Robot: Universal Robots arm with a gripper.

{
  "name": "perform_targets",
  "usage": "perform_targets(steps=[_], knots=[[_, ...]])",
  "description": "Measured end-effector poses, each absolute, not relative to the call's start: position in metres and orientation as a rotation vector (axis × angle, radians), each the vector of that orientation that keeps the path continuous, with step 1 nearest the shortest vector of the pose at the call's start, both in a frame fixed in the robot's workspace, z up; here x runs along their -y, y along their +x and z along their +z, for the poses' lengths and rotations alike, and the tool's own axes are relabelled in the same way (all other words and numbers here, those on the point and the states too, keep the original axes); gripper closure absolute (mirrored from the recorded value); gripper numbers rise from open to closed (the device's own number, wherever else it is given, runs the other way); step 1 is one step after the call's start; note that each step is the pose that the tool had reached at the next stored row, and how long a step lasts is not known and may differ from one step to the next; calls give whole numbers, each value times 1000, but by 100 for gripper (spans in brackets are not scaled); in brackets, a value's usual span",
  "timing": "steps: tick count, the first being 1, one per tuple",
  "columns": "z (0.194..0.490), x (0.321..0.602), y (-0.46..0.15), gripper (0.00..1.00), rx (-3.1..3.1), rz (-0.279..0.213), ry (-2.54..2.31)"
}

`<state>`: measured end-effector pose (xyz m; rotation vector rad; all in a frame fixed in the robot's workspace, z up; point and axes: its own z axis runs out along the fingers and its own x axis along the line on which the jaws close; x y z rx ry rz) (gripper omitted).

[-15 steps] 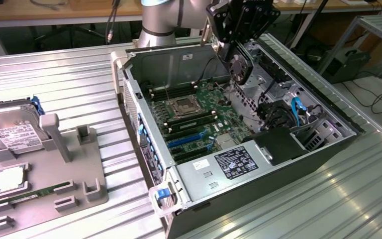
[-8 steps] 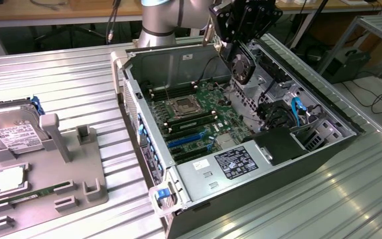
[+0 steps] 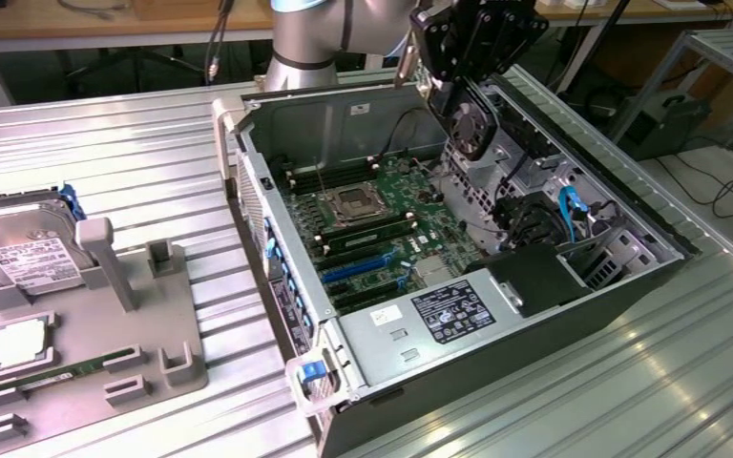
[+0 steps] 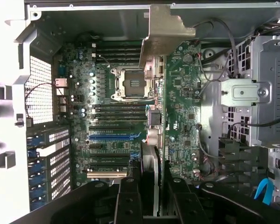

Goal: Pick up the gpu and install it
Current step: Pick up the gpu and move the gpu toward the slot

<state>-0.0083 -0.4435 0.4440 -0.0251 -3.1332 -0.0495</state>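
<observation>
The gpu (image 3: 469, 122) is a black card with a round fan, hanging on edge over the open computer case (image 3: 255, 191). My gripper (image 3: 466, 78) is shut on its upper part. In the wrist view the gpu (image 4: 159, 140) runs edge-on away from my fingers (image 4: 128, 198), and its silver bracket (image 4: 165, 32) is at the far end. It hangs above the green motherboard (image 4: 182, 107), with the processor socket (image 4: 130, 84) and the blue expansion slot (image 4: 114, 136) off to one side. The card touches nothing in the case.
The case lies on its side with drive cages (image 3: 557, 181) and a power supply (image 3: 450, 310) inside. At the exterior view's left a grey fixture (image 3: 150, 315) carries a hard drive (image 3: 30, 253), a processor (image 3: 16, 343) and a green memory stick (image 3: 80, 367).
</observation>
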Motion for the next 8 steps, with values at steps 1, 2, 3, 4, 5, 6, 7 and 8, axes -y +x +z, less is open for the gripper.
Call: perform_targets(steps=[1,2,3,4,5,6,7,8], knots=[[444,443,-8,73,3133,-50,-25],[444,443,-7,73,3133,-50,-25],[444,443,-6,73,3133,-50,-25],[444,443,-5,73,3133,-50,-25],[444,443,-4,73,3133,-49,-25],[444,443,-3,73,3133,-50,-25],[444,443,-2,73,3133,-50,-25],[444,443,-1,73,3133,-50,-25]])
